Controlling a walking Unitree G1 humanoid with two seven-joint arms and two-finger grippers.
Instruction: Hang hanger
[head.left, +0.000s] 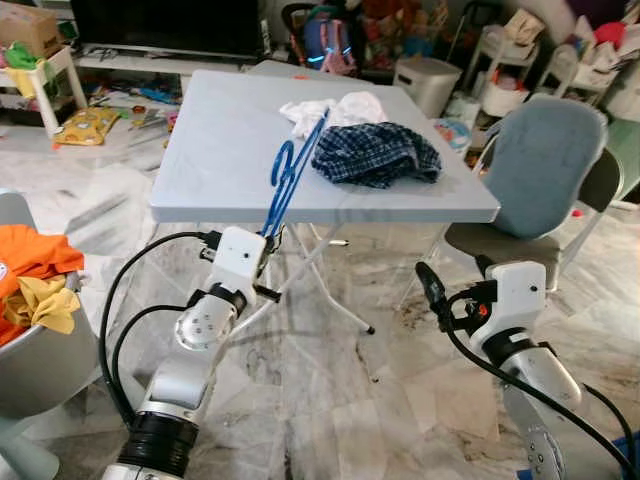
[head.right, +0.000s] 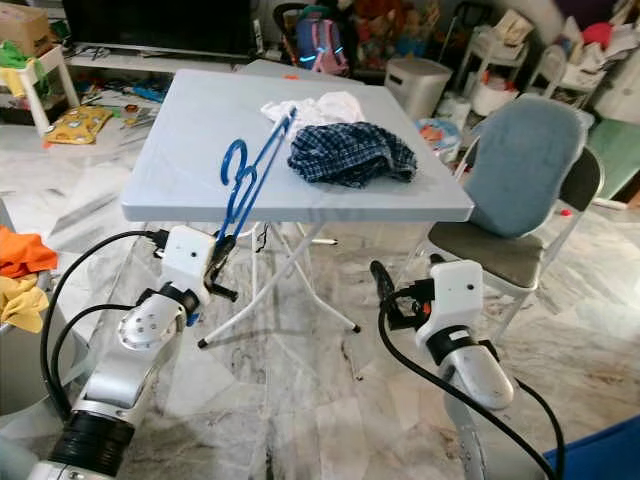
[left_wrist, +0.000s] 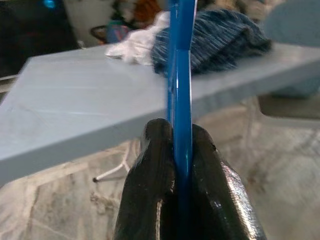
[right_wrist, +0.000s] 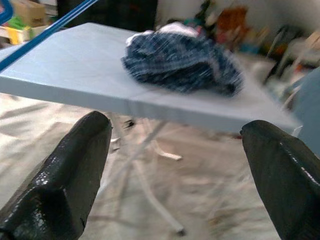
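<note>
Blue plastic hanger (head.left: 290, 172), thin, clamped at lower end betw. black fingers (left_wrist: 155, 165) of left gripper (left_wrist: 181, 150). Tilted up & fwd over front edge of grey table (head.left: 220, 130); hook end above tabletop, just beside plaid cloth (head.left: 377, 152).

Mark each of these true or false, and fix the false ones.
1. The left pincer is shut on the blue hanger. True.
2. The right pincer holds the plaid garment. False: it is open, holds nothing, and is below the table's edge.
3. The plaid garment lies on the table. True.
4. The hanger lies flat on the floor. False: it slants up from the left pincer over the tabletop.
5. A chair stands beside the table, on the robot's right. True.
</note>
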